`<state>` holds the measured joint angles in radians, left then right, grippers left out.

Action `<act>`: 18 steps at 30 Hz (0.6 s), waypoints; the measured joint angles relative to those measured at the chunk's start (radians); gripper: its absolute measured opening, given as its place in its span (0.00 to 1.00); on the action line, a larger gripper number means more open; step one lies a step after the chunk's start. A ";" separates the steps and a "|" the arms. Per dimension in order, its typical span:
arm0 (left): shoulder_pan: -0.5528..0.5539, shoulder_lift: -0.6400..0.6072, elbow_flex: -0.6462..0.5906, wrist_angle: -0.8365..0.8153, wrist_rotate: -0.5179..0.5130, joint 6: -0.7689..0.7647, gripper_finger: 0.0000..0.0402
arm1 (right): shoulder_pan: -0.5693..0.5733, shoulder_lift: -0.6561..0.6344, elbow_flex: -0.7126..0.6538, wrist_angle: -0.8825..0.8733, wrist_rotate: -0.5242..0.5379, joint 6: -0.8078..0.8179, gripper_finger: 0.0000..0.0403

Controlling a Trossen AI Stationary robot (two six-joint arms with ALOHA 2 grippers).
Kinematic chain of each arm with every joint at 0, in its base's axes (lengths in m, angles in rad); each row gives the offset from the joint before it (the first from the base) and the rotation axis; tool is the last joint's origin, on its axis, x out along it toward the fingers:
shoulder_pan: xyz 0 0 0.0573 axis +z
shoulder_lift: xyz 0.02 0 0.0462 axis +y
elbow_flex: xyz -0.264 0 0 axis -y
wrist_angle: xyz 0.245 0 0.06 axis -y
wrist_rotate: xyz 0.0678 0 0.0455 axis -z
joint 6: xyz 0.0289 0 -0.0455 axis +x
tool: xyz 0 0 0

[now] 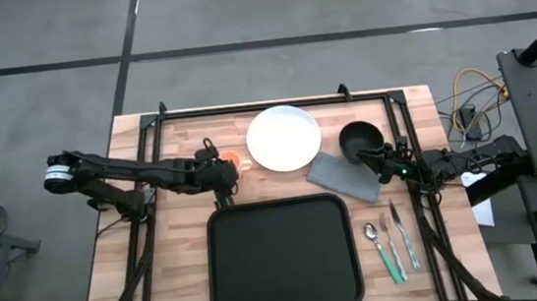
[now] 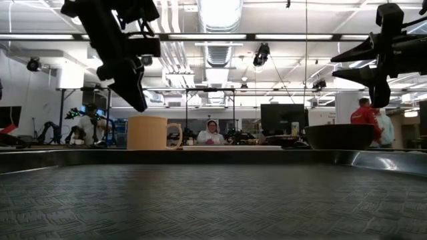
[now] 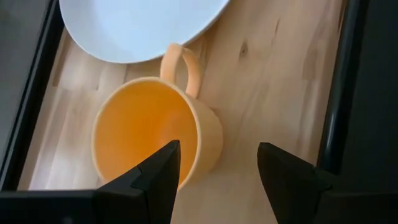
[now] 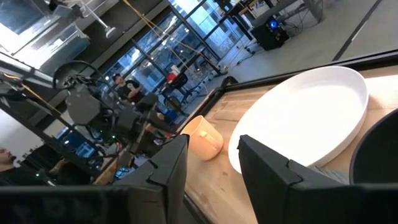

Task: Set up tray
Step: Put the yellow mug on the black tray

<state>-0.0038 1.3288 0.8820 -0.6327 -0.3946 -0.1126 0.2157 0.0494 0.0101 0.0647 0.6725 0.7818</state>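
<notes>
So from above, the tray (image 1: 283, 258) sat empty at the near-middle of the table, long side running left to right, with everything else lined up beyond it or to its right: the orange mug (image 1: 232, 160), white plate (image 1: 284, 137), black bowl (image 1: 360, 140), grey napkin (image 1: 344, 177) and the cutlery (image 1: 393, 239). My left gripper (image 1: 220, 178) hung right over the mug, just past the tray's far left corner, so that arm was the closer one. My right gripper (image 1: 386, 162) hovered by the bowl.

Low down, the tray floor filled the foreground and both grippers hung clear above the table, which the overhead shot couldn't tell me.

My left wrist cam showed the fingers (image 3: 158, 177) spread and empty, one over the mug's mouth, one outside its wall.

My right wrist cam showed fingers (image 4: 169, 163) apart, gripping nothing, plate and mug beyond.
</notes>
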 joint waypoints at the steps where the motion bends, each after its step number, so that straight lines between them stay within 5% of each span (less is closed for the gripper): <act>1: 0.004 0.000 -0.010 0.018 0.000 0.007 0.48 | 0.000 0.000 0.000 0.000 0.000 0.000 0.33; 18: 0.101 0.006 -0.091 0.114 0.030 0.130 0.48 | 0.000 0.000 0.000 0.000 0.000 -0.011 0.32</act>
<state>0.0974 1.3352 0.7906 -0.5185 -0.3649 0.0176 0.2157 0.0494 0.0101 0.0647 0.6730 0.7708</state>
